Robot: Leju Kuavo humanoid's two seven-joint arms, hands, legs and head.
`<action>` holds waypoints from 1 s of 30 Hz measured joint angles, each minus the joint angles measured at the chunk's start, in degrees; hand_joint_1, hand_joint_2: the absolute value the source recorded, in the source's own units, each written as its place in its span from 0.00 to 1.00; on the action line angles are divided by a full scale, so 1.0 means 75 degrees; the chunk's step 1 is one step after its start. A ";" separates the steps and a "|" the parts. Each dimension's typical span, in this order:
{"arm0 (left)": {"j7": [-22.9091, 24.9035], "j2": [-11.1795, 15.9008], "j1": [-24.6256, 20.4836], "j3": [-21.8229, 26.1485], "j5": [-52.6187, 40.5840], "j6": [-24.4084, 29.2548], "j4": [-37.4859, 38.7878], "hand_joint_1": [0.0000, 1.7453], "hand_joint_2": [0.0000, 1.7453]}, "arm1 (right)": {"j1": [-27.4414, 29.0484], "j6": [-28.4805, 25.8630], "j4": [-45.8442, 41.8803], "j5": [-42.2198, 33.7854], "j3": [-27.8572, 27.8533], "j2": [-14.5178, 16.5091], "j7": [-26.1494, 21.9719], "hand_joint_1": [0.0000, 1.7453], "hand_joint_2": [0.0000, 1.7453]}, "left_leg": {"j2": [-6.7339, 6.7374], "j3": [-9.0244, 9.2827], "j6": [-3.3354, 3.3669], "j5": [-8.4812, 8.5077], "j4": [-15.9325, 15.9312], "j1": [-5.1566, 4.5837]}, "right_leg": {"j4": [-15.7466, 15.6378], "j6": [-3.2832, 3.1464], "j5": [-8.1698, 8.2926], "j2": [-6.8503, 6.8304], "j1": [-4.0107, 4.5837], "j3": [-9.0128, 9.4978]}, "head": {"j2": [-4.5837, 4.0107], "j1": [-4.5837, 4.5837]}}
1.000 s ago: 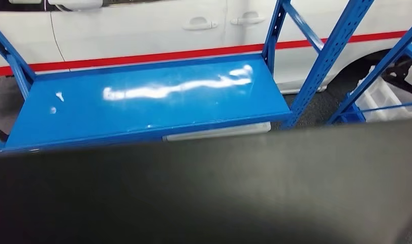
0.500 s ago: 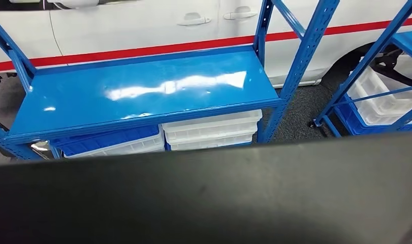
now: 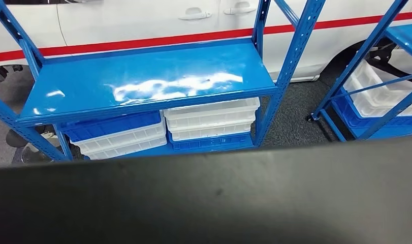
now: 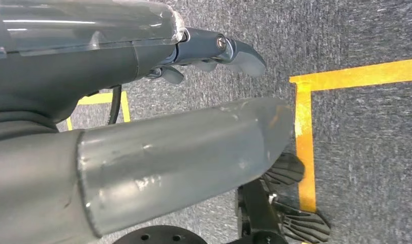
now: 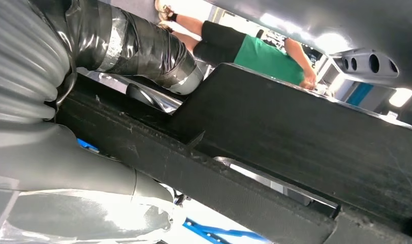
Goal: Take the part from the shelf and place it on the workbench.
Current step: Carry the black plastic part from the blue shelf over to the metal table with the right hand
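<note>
One large black part (image 3: pixel 209 198) is spreading across the whole near half of the head view, its far edge running from left to right in front of the blue shelf (image 3: pixel 143 81). The shelf's glossy top board is lying bare, catching white glare, and is standing well apart from the part. Under that board, white and blue bins (image 3: pixel 209 124) are sitting stacked side by side. A white car with a red stripe (image 3: pixel 143 25) is standing beyond the shelf, and a second blue rack with white bins (image 3: pixel 376 94) is standing to the right.

In the right wrist view the right hand (image 5: pixel 66 168) is lying against the ribbed black underside of the part (image 5: pixel 275 152), the thumb pressing along it; whether the fingers are wrapping around it I cannot tell. A person in a green top (image 5: pixel 259 56) is standing in the distance.

In the left wrist view the left hand (image 4: pixel 203 101) is hanging over grey carpet with yellow floor tape (image 4: pixel 305 137), its fingers (image 4: pixel 234 51) stretching out apart from the thumb, gripping nothing.
</note>
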 joint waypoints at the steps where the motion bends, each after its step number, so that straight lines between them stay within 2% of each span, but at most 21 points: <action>1: -0.0016 -0.0015 -0.0001 -0.0011 -0.0028 -0.0010 0.0001 0.00 0.00 | -0.0008 0.0011 0.0000 -0.0006 0.0000 -0.0004 0.0004 0.98 1.00 | 0.0020 -0.0082 0.0058 0.0088 -0.0012 0.0025 | 0.0246 0.0053 -0.0263 0.0019 -0.0019 -0.0107 | 0.0000 0.0001; 3: -0.0026 -0.0028 -0.0011 -0.0052 -0.0099 -0.0018 0.0001 0.00 0.00 | -0.0026 0.0012 -0.0001 -0.0010 -0.0001 -0.0017 0.0007 0.98 1.00 | 0.0046 -0.0283 0.0115 0.0253 -0.0001 0.0040 | 0.1136 0.0162 -0.1035 0.0038 -0.0092 -0.0406 | 0.0000 0.0004; 4: -0.0008 -0.0028 -0.0012 -0.0083 -0.0145 -0.0019 0.0001 0.00 0.00 | -0.0032 0.0009 -0.0001 -0.0009 -0.0002 -0.0028 0.0008 0.98 1.00 | 0.0052 -0.0394 0.0115 0.0328 0.0018 0.0043 | 0.1651 0.0209 -0.1335 0.0038 -0.0137 -0.0537 | 0.0000 0.0003; 5: 0.0029 -0.0028 -0.0010 -0.0114 -0.0184 -0.0019 0.0001 0.00 0.00 | -0.0034 0.0007 -0.0001 -0.0009 -0.0004 -0.0045 0.0007 0.98 1.00 | 0.0056 -0.0508 0.0096 0.0400 0.0043 0.0050 | 0.2025 0.0249 -0.1448 0.0037 -0.0177 -0.0591 | 0.0000 0.0003; 6: 0.0088 -0.0027 -0.0008 -0.0140 -0.0220 -0.0014 0.0001 0.00 0.00 | -0.0034 0.0009 -0.0001 -0.0009 -0.0011 -0.0071 0.0004 0.98 1.00 | 0.0058 -0.0619 0.0070 0.0468 0.0070 0.0063 | 0.2170 0.0283 -0.1390 0.0036 -0.0214 -0.0534 | 0.0000 0.0003; 7: 0.0160 -0.0023 -0.0004 -0.0158 -0.0253 0.0001 0.0001 0.00 0.00 | -0.0034 0.0012 -0.0007 -0.0009 -0.0028 -0.0104 -0.0002 0.98 1.00 | 0.0058 -0.0726 0.0035 0.0529 0.0097 0.0083 | 0.2012 0.0311 -0.1204 0.0036 -0.0248 -0.0318 | 0.0000 0.0003; 9: 0.0288 0.0005 0.0009 -0.0170 -0.0301 0.0053 0.0001 0.00 0.00 | -0.0035 0.0016 -0.0044 -0.0003 -0.0099 -0.0179 -0.0020 0.98 1.00 | 0.0051 -0.0875 -0.0050 0.0633 0.0141 0.0120 | 0.0975 0.0335 -0.0850 0.0038 -0.0289 0.0489 | 0.0000 0.0003; 10: 0.0326 0.0026 0.0018 -0.0171 -0.0321 0.0085 0.0001 0.00 0.00 | -0.0035 0.0017 -0.0076 0.0007 -0.0149 -0.0212 -0.0029 0.98 1.00 | 0.0045 -0.0920 -0.0103 0.0680 0.0153 0.0132 | 0.0381 0.0319 -0.0800 0.0044 -0.0280 0.0892 | 0.0000 0.0002; 11: 0.0348 0.0056 0.0027 -0.0172 -0.0332 0.0115 0.0001 0.00 0.00 | -0.0033 0.0016 -0.0110 0.0020 -0.0202 -0.0242 -0.0044 0.98 1.00 | 0.0041 -0.0951 -0.0162 0.0733 0.0155 0.0139 | -0.0044 0.0287 -0.0818 0.0048 -0.0258 0.1150 | 0.0000 0.0002; 12: 0.0371 0.0094 0.0036 -0.0172 -0.0339 0.0148 0.0001 0.00 0.00 | -0.0028 0.0012 -0.0141 0.0042 -0.0254 -0.0268 -0.0062 0.98 1.00 | 0.0038 -0.0972 -0.0223 0.0785 0.0142 0.0144 | -0.0270 0.0243 -0.0858 0.0053 -0.0223 0.1260 | 0.0000 0.0001; 14: 0.0450 0.0185 0.0060 -0.0171 -0.0340 0.0244 0.0001 0.00 0.00 | -0.0006 0.0001 -0.0189 0.0125 -0.0353 -0.0307 -0.0111 0.98 1.00 | 0.0035 -0.1008 -0.0349 0.0865 0.0108 0.0172 | -0.0375 0.0104 -0.0806 0.0048 -0.0192 0.1207 | 0.0000 0.0001; 15: 0.0508 0.0240 0.0074 -0.0170 -0.0331 0.0310 0.0001 0.00 0.00 | 0.0003 -0.0012 -0.0211 0.0195 -0.0393 -0.0319 -0.0137 0.98 1.00 | 0.0029 -0.1056 -0.0389 0.0791 0.0164 0.0185 | -0.0396 0.0023 -0.0747 0.0041 -0.0192 0.1164 | 0.0000 0.0001; 16: 0.0565 0.0295 0.0092 -0.0166 -0.0316 0.0390 0.0001 0.00 0.00 | 0.0008 -0.0033 -0.0233 0.0285 -0.0425 -0.0326 -0.0162 0.98 1.00 | 0.0020 -0.1144 -0.0413 0.0596 0.0350 0.0196 | -0.0417 -0.0064 -0.0681 0.0031 -0.0196 0.1113 | 0.0000 0.0000; 19: 0.0629 0.0471 0.0131 -0.0131 -0.0227 0.0667 -0.0002 0.00 0.00 | 0.0013 -0.0179 -0.0276 0.0643 -0.0471 -0.0350 -0.0214 0.98 1.00 | -0.0001 -0.1661 -0.0431 -0.0400 0.1787 0.0184 | -0.0386 -0.0222 -0.0518 0.0014 -0.0138 0.0880 | 0.0000 -0.0001; 20: 0.0602 0.0520 0.0137 -0.0108 -0.0200 0.0749 -0.0004 0.00 0.00 | 0.0015 -0.0236 -0.0279 0.0764 -0.0475 -0.0372 -0.0223 0.98 1.00 | -0.0004 -0.1780 -0.0432 -0.0558 0.2225 0.0169 | -0.0360 -0.0242 -0.0472 0.0013 -0.0104 0.0794 | 0.0000 0.0000; 21: 0.0554 0.0563 0.0139 -0.0081 -0.0186 0.0822 -0.0006 0.00 0.00 | 0.0014 -0.0284 -0.0282 0.0873 -0.0475 -0.0398 -0.0236 0.98 1.00 | -0.0005 -0.1770 -0.0419 -0.0536 0.2395 0.0152 | -0.0330 -0.0251 -0.0434 0.0013 -0.0073 0.0715 | 0.0000 -0.0001; 22: 0.0487 0.0598 0.0140 -0.0050 -0.0178 0.0905 -0.0008 0.00 0.00 | 0.0009 -0.0324 -0.0289 0.0975 -0.0474 -0.0426 -0.0254 0.98 1.00 | -0.0005 -0.1607 -0.0390 -0.0392 0.2271 0.0130 | -0.0299 -0.0255 -0.0405 0.0014 -0.0047 0.0648 | 0.0000 -0.0001; 24: 0.0340 0.0646 0.0132 0.0006 -0.0178 0.1111 -0.0021 0.00 0.00 | -0.0013 -0.0366 -0.0317 0.1142 -0.0471 -0.0476 -0.0287 0.98 1.00 | -0.0012 -0.0895 -0.0265 -0.0029 0.1244 0.0066 | -0.0250 -0.0243 -0.0369 0.0013 -0.0009 0.0580 | 0.0000 -0.0002; 26: 0.0218 0.0678 0.0115 0.0039 -0.0180 0.1294 -0.0039 0.00 0.00 | -0.0050 -0.0394 -0.0350 0.1249 -0.0467 -0.0511 -0.0299 0.98 1.00 | -0.0017 -0.0299 -0.0140 0.0117 0.0302 0.0003 | -0.0222 -0.0197 -0.0329 0.0016 0.0021 0.0548 | 0.0000 0.0000; 27: 0.0170 0.0692 0.0108 0.0046 -0.0180 0.1344 -0.0045 0.00 0.00 | -0.0070 -0.0405 -0.0364 0.1262 -0.0465 -0.0527 -0.0302 0.98 1.00 | -0.0014 -0.0194 -0.0103 0.0111 0.0108 -0.0024 | -0.0210 -0.0162 -0.0304 0.0022 0.0021 0.0528 | 0.0000 0.0001; 30: 0.0009 0.0712 0.0091 0.0085 -0.0159 0.1355 -0.0048 0.00 0.00 | -0.0203 -0.0390 -0.0380 0.1054 -0.0490 -0.0669 -0.0320 0.98 1.00 | 0.0058 -0.0228 -0.0018 0.0201 0.0011 0.0000 | -0.0121 -0.0033 -0.0300 0.0068 0.0015 0.0439 | 0.0000 -0.0001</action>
